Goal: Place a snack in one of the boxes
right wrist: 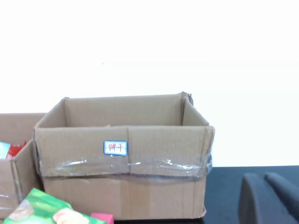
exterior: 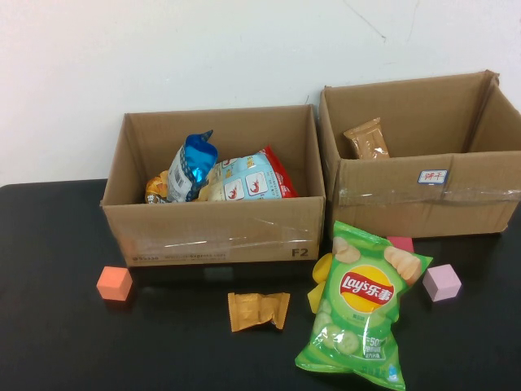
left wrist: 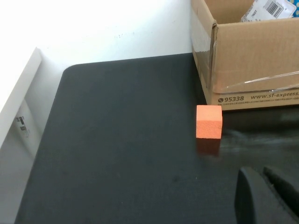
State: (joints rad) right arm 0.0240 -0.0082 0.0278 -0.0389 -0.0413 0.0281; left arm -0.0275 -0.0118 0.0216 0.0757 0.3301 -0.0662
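Note:
A green Lay's chip bag (exterior: 358,309) lies on the black table in front of the right cardboard box (exterior: 423,195); its corner shows in the right wrist view (right wrist: 46,210). A small orange-brown snack packet (exterior: 258,310) lies in front of the left cardboard box (exterior: 212,232). The left box holds a blue bag (exterior: 194,167) and a white-and-red bag (exterior: 248,179). The right box holds a brown packet (exterior: 366,139). Neither arm shows in the high view. My left gripper (left wrist: 261,171) is shut and empty, near an orange cube (left wrist: 208,121). My right gripper (right wrist: 261,176) is shut and empty, beside the right box (right wrist: 121,186).
An orange cube (exterior: 114,283) sits at the left front of the left box. A pink cube (exterior: 442,282) sits right of the chip bag. A yellow piece (exterior: 320,281) and a red-pink block (exterior: 400,243) lie partly under the bag. A white wall stands behind the boxes.

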